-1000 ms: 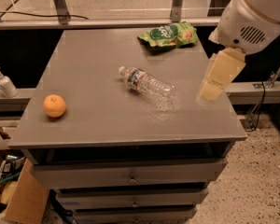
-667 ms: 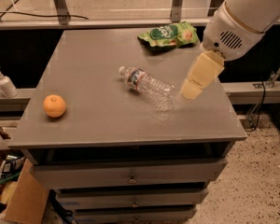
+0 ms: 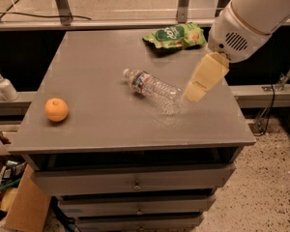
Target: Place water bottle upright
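In the camera view, the water bottle [image 3: 154, 87] lies on its side near the middle of the grey bench [image 3: 96, 134], its white cap pointing far-left and its base pointing near-right, with the dark and red label band just behind the cap. The gripper [image 3: 195, 94] hangs from the white arm at the right, and its yellowish tip is just beside the bottle's base, well above the bench top. From this angle it reads as a single slab, so I cannot tell whether the jaws are spread or pressed together, nor whether the tip touches the plastic. An orange [image 3: 56, 109] sits well apart at the near left, a green snack bag [image 3: 176, 35] lies at the far edge, and a white pump dispenser [image 3: 4, 86] stands on a ledge off the bench to the left. The bottle is round, ribbed and light, so a nudge at its base would likely roll or spin it away rather than seat it. A grip on the thin clear wall could also crush it or slip. If it is taken far from its middle it may swing while being tipped up and topple when released.
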Action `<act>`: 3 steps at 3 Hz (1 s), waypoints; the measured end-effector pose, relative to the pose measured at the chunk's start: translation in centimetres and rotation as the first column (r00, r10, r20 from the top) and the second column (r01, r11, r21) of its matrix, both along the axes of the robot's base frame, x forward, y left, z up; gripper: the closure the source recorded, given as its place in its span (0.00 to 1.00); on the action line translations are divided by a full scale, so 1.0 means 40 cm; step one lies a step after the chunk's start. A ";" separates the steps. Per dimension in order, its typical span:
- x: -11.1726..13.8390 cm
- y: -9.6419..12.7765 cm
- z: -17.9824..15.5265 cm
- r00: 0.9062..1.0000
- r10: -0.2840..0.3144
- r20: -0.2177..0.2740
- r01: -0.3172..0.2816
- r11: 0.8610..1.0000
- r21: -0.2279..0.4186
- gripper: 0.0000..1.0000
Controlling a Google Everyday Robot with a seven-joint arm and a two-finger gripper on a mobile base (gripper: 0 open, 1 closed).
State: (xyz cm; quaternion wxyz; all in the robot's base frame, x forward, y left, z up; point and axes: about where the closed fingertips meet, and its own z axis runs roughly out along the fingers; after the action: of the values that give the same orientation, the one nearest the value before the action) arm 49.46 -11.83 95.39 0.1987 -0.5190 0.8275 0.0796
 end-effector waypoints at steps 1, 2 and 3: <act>0.031 0.070 -0.014 1.000 0.000 0.007 0.000 1.000 0.005 0.00; 0.083 0.168 -0.043 1.000 -0.004 0.005 0.004 1.000 -0.020 0.00; 0.134 0.221 -0.073 1.000 -0.030 -0.004 0.030 0.999 -0.041 0.00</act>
State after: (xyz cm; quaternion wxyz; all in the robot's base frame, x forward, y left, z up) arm 54.83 -3.00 92.45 0.1872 -0.5104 0.8371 0.0608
